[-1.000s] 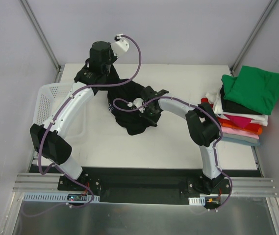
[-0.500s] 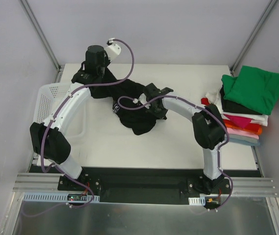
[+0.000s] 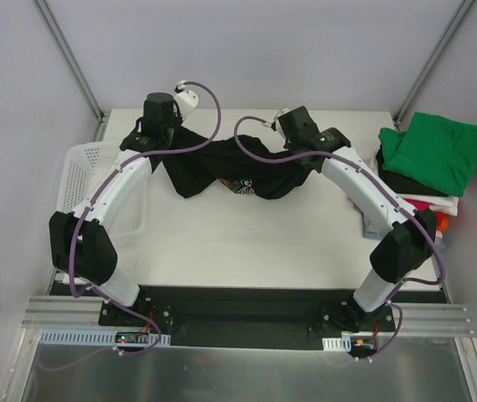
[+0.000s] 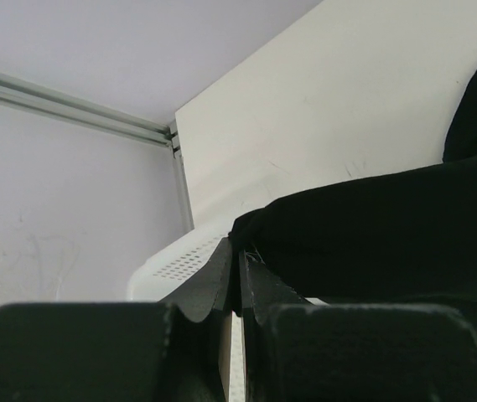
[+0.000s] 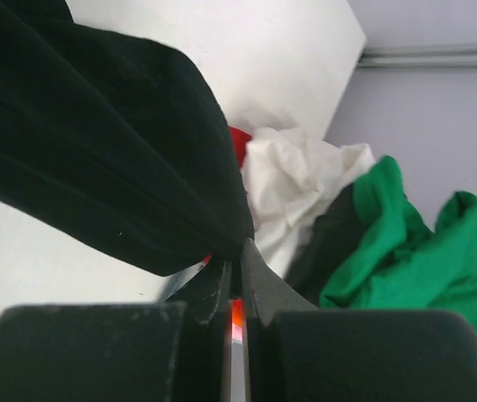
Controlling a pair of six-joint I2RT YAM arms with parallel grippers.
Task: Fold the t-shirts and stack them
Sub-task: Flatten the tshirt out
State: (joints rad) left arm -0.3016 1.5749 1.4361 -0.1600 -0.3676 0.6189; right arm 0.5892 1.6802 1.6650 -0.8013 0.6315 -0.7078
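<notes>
No lettering, brand name or number can be read in any of these views. The soft black cloth t-shirt [image 3: 213, 163], stretched over the white table [image 3: 246, 243], shows a small pale-and-red chest print [image 3: 243, 186] to the overhead camera. The print is crumpled and too small for any words on it to be made out.
</notes>
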